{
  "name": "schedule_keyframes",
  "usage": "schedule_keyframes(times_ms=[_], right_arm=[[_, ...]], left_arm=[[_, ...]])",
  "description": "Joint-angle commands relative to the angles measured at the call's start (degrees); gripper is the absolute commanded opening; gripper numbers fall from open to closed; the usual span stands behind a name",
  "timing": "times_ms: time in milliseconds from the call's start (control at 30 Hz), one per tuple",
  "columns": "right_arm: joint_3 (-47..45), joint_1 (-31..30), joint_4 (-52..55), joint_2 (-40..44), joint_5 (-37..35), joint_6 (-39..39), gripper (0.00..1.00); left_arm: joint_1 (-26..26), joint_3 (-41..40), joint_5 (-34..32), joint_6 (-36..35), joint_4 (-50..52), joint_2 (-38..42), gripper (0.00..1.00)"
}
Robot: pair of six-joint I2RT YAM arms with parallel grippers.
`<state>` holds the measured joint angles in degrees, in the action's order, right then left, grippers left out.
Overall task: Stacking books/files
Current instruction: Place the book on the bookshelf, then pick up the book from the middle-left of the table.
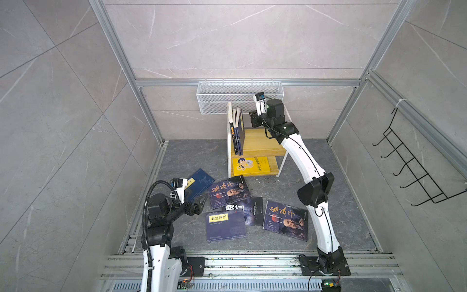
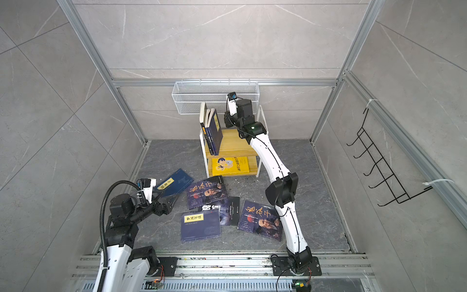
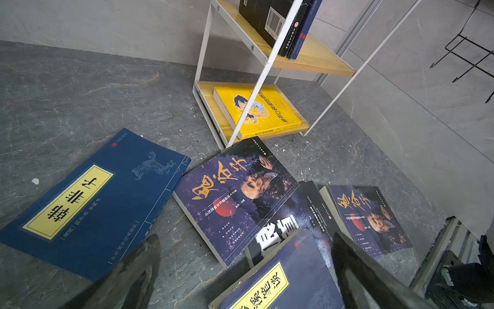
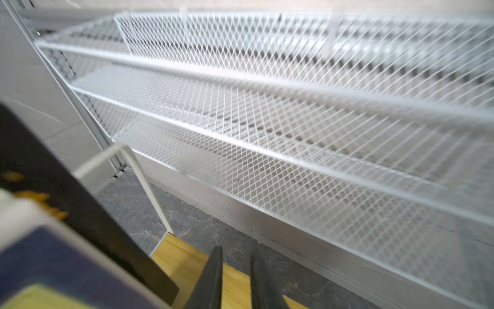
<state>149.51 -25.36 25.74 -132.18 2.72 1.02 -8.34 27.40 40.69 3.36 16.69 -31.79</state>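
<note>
Right wrist view shows the right gripper (image 4: 235, 270) with its black jaws a little apart and nothing between them. It hangs over the upper board of the white-framed wooden two-tier shelf (image 4: 184, 256), just beside the row of upright dark paperbacks (image 1: 237, 131) at that board's end. A yellow cartoon-cover book (image 1: 250, 165) lies flat on the lower board.

The left gripper (image 3: 246, 240) hovers wide open and empty over the dark grey stone-look surface (image 1: 182, 156). Five books lie loose there:

- a navy paperback with a yellow label (image 1: 202, 180)
- a gold-lettered portrait paperback (image 1: 228, 192)
- a black paperback (image 1: 255, 208), partly under its neighbours
- a second labelled navy paperback (image 1: 225, 226)
- a twin portrait paperback (image 1: 285, 220)

By my reckoning, less than half is done: a few books are shelved and five are left to gather.
</note>
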Motion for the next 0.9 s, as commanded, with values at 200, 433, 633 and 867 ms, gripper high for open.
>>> schedule_keyframes(times_ms=[200, 433, 633, 867], right_arm=[[-16.57, -2.27, 0.66, 19.02, -6.59, -4.28, 0.33], [-50.72, -6.4, -14.33, 41.74, -9.49, -4.09, 0.7], [-68.7, -11.96, -17.5, 53.2, -10.77, -2.94, 0.7], [-80.38, -22.39, -21.15, 55.57, -12.89, -4.45, 0.65]], left_arm=[[-0.36, 3.45, -5.68, 4.94, 0.67, -1.98, 1.0], [-0.71, 6.08, -17.08, 7.98, 2.38, -7.44, 1.0], [-3.35, 6.83, -16.87, 12.03, 2.52, -13.87, 0.99], [-21.59, 8.95, -5.57, 28.0, 2.12, -30.48, 0.99]])
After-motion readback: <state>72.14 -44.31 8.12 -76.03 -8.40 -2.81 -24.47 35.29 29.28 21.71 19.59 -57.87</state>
